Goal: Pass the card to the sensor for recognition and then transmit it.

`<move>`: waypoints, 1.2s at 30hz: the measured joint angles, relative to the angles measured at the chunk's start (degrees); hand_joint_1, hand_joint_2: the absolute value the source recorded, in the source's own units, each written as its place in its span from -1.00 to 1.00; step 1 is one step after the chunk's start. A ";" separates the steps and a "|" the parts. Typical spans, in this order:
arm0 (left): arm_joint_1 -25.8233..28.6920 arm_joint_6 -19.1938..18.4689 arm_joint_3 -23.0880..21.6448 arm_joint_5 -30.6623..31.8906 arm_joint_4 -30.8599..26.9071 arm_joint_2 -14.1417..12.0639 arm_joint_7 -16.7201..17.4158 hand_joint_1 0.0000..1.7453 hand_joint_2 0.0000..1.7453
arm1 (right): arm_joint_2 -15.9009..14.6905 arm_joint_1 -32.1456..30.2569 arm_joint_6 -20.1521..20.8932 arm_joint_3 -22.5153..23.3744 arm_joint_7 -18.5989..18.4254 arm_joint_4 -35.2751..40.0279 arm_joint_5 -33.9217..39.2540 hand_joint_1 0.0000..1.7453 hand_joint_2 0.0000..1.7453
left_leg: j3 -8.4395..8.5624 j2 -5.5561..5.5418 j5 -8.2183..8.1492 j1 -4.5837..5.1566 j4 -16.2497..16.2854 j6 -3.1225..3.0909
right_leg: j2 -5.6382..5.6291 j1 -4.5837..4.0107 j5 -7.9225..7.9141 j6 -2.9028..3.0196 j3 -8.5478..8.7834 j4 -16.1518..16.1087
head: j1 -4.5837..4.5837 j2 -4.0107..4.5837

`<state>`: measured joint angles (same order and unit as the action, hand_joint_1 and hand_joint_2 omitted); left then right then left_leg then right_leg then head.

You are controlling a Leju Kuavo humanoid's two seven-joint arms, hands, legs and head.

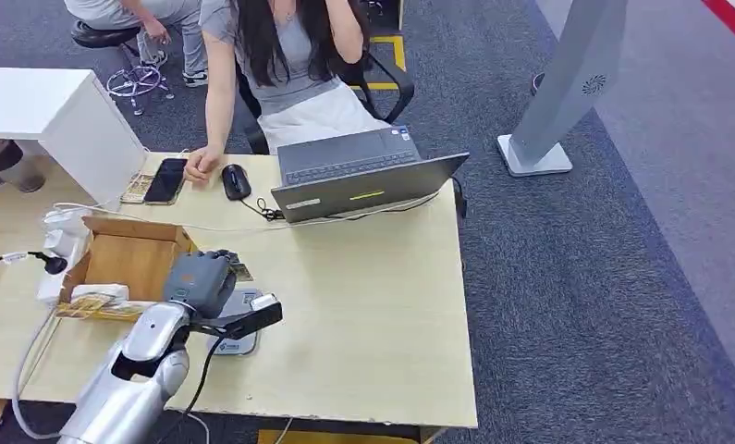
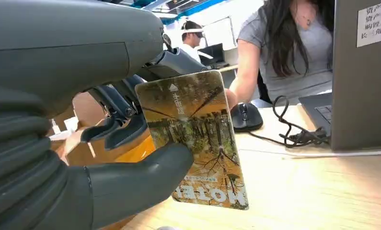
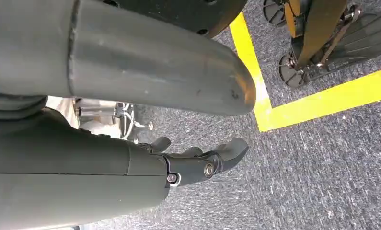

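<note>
The card (image 2: 193, 139) in the left hand (image 2: 83, 143) is showing the word "HOTEL" in large pale letters along one short edge, appearing upside down in the left wrist view. Near its opposite edge a small triangle mark and a line of characters are showing, too small to read. A white sticker (image 2: 374, 21) on the laptop lid (image 2: 361, 86) is carrying rows of Chinese characters, not clearly legible.
</note>
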<state>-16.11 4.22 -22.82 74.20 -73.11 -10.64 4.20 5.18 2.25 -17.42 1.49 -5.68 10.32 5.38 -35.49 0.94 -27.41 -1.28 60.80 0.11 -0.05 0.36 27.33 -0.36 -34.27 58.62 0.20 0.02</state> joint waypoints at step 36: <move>6.00 0.55 -5.07 -0.83 -7.06 -3.63 0.98 1.00 1.00 | 0.52 -0.27 -0.76 0.39 -2.10 0.00 -0.04 -1.00 -1.00 | -0.02 -0.10 -0.05 0.00 -0.01 -0.01 | 0.05 0.00 0.12 -0.11 0.03 0.00 | 0.07 0.00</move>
<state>-10.10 4.76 -27.89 73.37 -80.17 -14.27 5.18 5.70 1.98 -18.19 1.88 -7.78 10.32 5.33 -35.51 0.84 -27.46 -1.27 60.80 0.10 -0.01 0.36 27.45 -0.47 -34.24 58.61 0.26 0.02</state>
